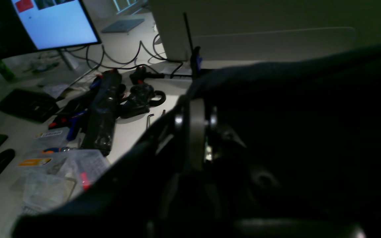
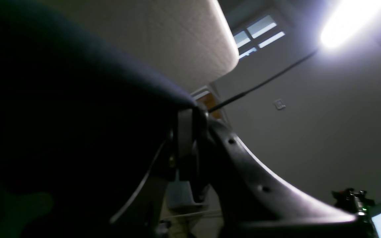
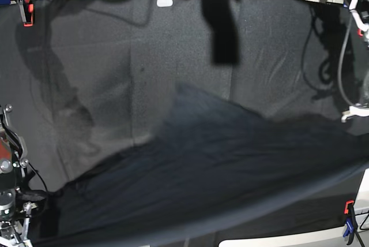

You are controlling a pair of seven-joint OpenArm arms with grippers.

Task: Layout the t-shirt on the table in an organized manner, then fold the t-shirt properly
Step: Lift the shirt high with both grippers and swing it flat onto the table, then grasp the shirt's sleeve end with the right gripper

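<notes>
The t-shirt [image 3: 219,166], dark charcoal fabric, is lifted and stretched wide across the near half of the table [image 3: 115,56], its far part peaking toward the middle. In the left wrist view my left gripper [image 1: 194,132] is shut on a fold of the t-shirt [image 1: 293,109], which fills the right and bottom of that view. In the right wrist view my right gripper [image 2: 190,132] is shut on the t-shirt [image 2: 61,115], whose cloth drapes over the left half of the frame. The base view does not show my left gripper's fingertips.
An orange clamp [image 3: 25,6] holds the table's far left corner, and a blue clamp [image 3: 347,228] stands near right. Arm hardware and cables stand at both side edges. A side desk carries a monitor [image 1: 51,23], a keyboard [image 1: 28,104], tools and plastic boxes [image 1: 61,172].
</notes>
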